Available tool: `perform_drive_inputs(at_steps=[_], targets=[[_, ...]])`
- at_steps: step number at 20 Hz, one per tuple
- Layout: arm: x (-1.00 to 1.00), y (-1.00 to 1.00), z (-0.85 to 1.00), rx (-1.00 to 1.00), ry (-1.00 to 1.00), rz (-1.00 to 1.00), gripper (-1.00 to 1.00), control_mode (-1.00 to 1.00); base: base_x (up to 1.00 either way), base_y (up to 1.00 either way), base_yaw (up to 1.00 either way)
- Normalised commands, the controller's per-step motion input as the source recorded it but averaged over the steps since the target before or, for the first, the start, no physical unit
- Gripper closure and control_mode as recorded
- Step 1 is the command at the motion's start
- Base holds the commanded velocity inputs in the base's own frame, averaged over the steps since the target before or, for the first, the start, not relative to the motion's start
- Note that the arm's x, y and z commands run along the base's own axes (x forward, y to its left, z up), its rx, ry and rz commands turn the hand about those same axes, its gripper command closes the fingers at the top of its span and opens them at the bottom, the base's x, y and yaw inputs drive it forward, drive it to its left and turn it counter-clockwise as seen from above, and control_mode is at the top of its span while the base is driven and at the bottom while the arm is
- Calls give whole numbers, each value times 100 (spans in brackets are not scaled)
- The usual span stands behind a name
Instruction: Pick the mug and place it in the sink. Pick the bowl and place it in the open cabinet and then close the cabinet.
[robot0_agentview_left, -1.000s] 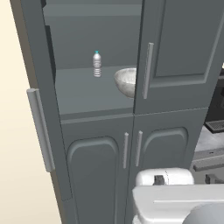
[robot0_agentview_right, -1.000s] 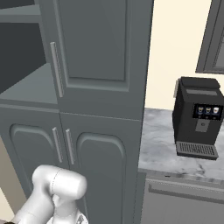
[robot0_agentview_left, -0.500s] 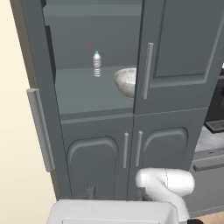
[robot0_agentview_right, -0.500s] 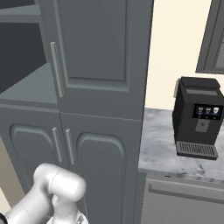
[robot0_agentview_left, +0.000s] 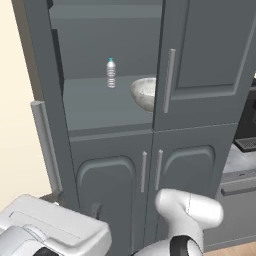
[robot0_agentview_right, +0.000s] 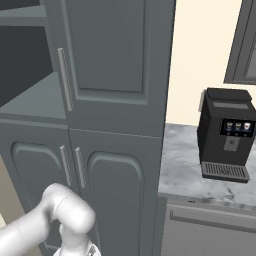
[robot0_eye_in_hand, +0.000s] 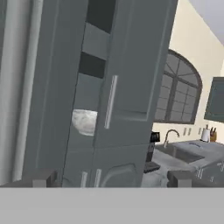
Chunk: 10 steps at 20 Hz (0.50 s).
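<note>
The cabinet (robot0_agentview_left: 200, 60) is tall and dark grey. It has flat panels on its top doors and curved panels on its 2 low doors. Long silver bar handles run up and down the doors. The top left door (robot0_agentview_left: 42, 145) is swung open, and the top right door is shut.

The bowl (robot0_agentview_left: 145, 93) sits on the shelf (robot0_agentview_left: 100, 105) inside the cabinet, at the right side of the open part. It is wide and round, grey-white with little specks, like stone. The shut door hides its right part. In the hand view the bowl (robot0_eye_in_hand: 84, 121) peeks out just left of the door's silver handle.

A small clear bottle (robot0_agentview_left: 111, 73) stands upright on the same shelf, left of the bowl and farther back, apart from it.

To the right of the cabinet is a grey marble counter (robot0_agentview_right: 185, 170) with a black coffee machine (robot0_agentview_right: 226, 134) on it. Far off to the right of the cabinet, the hand view shows the sink (robot0_eye_in_hand: 179, 153) with its curved faucet (robot0_eye_in_hand: 170, 134).

The gripper (robot0_eye_in_hand: 113, 178) is spread open, its 2 tips far apart, holding nothing, and it points at the cabinet.
</note>
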Motion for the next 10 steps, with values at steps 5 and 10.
perform_drive_inputs(at_steps=[5, 10], targets=[[40, 34, -15, -3, -1, -60, -100, -100, 0, 0, 0], [49, 30, -17, -2, -1, -52, -100, -100, 0, 0, 0]])
